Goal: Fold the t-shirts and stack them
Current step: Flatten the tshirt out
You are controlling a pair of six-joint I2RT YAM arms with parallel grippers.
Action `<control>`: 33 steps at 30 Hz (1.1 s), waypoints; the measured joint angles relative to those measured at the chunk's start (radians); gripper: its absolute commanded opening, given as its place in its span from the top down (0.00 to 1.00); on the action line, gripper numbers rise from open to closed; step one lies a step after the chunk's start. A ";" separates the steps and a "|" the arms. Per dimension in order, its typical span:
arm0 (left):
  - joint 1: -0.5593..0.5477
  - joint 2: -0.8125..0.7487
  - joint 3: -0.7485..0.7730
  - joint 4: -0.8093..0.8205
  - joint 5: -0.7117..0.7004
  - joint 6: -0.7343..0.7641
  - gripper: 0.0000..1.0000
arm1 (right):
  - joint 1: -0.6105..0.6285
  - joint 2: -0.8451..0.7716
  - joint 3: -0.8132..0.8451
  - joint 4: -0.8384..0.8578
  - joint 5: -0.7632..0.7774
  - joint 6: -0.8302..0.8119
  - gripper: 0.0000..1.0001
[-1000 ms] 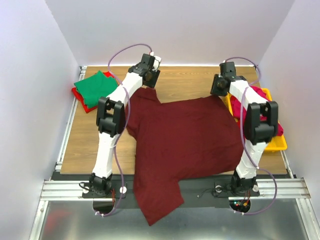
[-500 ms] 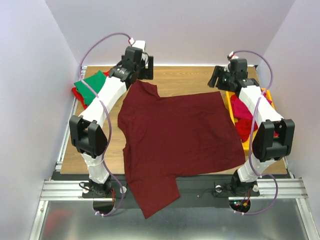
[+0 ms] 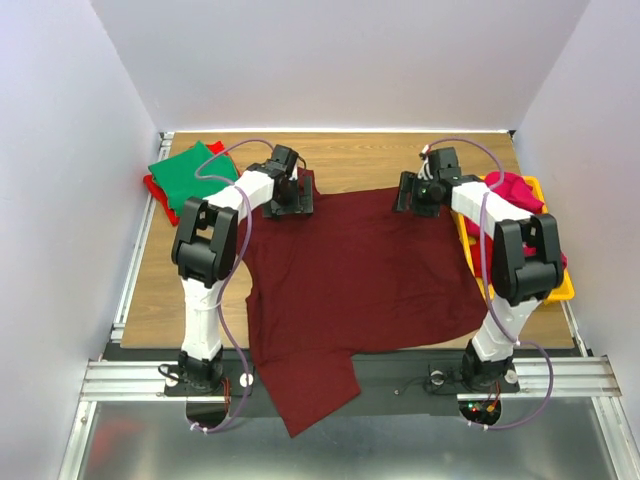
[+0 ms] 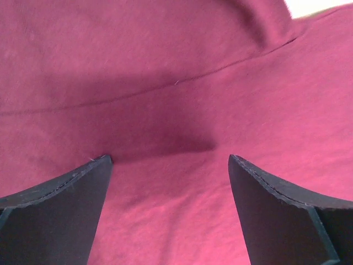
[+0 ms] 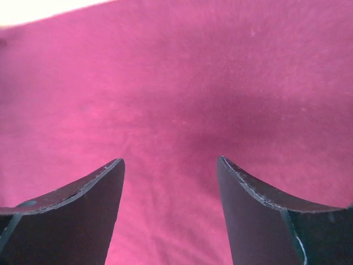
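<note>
The maroon shirt (image 3: 350, 270) lies spread flat on the table (image 3: 380, 155), with one corner hanging over the near edge. The left gripper (image 3: 290, 195) and the right gripper (image 3: 413, 193) are low over its far edge, fingers wide apart and holding nothing. A folded green shirt (image 3: 185, 170) lies at the far left.

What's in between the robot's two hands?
Only the dark maroon t-shirt. Its far edge runs flat from the left hand to the right hand, with nothing lying on it. The top view shows it.
</note>
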State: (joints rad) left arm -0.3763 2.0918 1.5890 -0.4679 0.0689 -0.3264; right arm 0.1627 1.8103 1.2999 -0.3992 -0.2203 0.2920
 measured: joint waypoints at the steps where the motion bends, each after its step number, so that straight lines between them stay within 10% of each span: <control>1: 0.002 0.000 0.001 0.006 0.003 -0.001 0.02 | 0.003 0.014 0.000 0.003 0.001 0.000 0.27; 33: 0.153 0.399 0.623 -0.013 0.097 0.054 0.03 | 0.037 0.486 0.541 -0.019 0.085 0.116 0.26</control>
State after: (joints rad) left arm -0.2237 2.4912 2.2120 -0.4808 0.1654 -0.2722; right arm 0.2001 2.2959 1.8412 -0.4183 -0.1349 0.4084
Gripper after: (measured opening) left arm 0.970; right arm 0.732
